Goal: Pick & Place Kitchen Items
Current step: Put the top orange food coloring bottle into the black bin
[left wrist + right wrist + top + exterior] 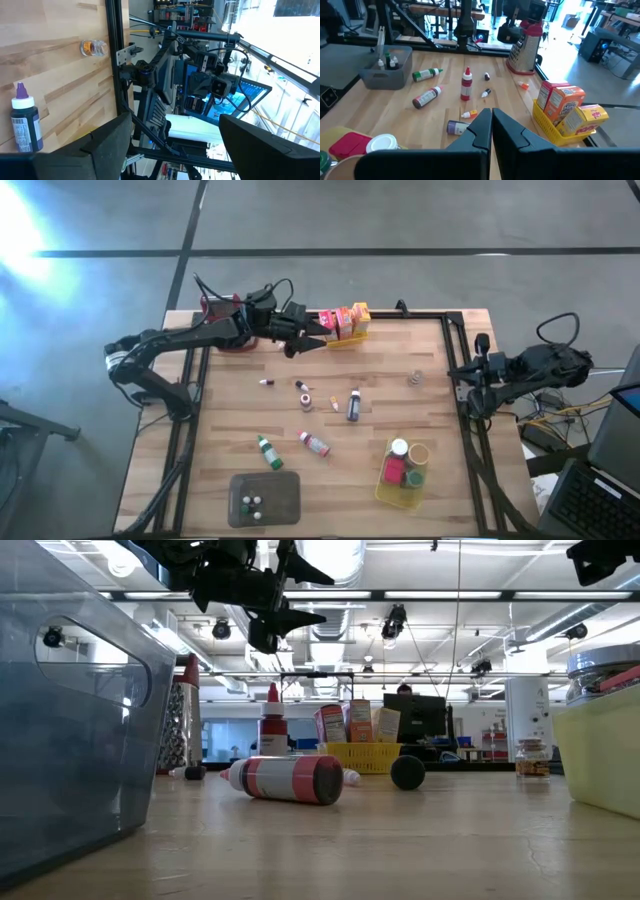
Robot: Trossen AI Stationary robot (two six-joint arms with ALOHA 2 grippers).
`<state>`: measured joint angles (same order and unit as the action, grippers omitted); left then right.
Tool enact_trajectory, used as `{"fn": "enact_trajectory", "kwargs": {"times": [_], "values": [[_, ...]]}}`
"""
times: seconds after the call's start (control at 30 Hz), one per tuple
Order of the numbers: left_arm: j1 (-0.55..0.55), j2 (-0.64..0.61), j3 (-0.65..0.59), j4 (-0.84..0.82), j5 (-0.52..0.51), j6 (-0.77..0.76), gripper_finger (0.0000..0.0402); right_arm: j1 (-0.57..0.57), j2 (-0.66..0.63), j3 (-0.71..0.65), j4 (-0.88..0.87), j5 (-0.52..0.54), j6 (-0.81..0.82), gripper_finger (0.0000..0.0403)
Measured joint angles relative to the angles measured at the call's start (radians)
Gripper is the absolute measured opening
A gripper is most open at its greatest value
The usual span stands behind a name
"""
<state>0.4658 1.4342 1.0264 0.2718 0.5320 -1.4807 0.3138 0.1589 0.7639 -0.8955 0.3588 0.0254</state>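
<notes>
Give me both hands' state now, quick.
Left hand: open, empty, near the yellow basket of boxes.
Right hand: closed, empty, parked at the table's right edge.

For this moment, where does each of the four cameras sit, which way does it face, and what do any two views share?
High view: overhead, straight down on the wooden table; both dark arms show, open left claw near the yellow basket of boxes.
Low view: at tabletop height, level across; the left claw hangs above.
Left wrist view: past its own fingers towards the right arm.
Right wrist view: past its shut claw across the table.
Shared: the red-banded bottle lying on its side and the basket.
</notes>
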Motion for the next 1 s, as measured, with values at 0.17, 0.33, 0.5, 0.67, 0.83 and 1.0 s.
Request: {"fn": "enact_trajectory", "kwargs": {"times": [0.17, 0.33, 0.5, 0.67, 0.83, 1.0], "values": [[-0.001, 0.000, 0.000, 0.000, -0.001, 0.000, 0.0305, 0.000, 0.000, 0.000, 0.000, 0.000, 0.000, 0.0008], [-0.001, 0.000, 0.000, 0.000, -0.002, 0.000, 0.0305, 0.000, 0.000, 0.000, 0.000, 0.000, 0.000, 0.0008], [-0.004, 0.000, 0.000, -0.002, -0.002, -0.010, 0.0305, 0.000, 0.000, 0.000, 0.000, 0.000, 0.000, 0.0008], [-0.005, 0.000, 0.000, -0.002, -0.002, -0.021, 0.0305, 0.000, 0.000, 0.000, 0.000, 0.000, 0.000, 0.0008], [-0.020, 0.000, 0.000, -0.024, 0.058, -0.175, 0.0305, 0.000, 0.000, 0.000, 0.000, 0.000, 0.000, 0.0008], [-0.043, 0.000, 0.000, -0.057, 0.220, -0.376, 0.0305, 0.000, 0.000, 0.000, 0.000, 0.000, 0.000, 0.0008]]}}
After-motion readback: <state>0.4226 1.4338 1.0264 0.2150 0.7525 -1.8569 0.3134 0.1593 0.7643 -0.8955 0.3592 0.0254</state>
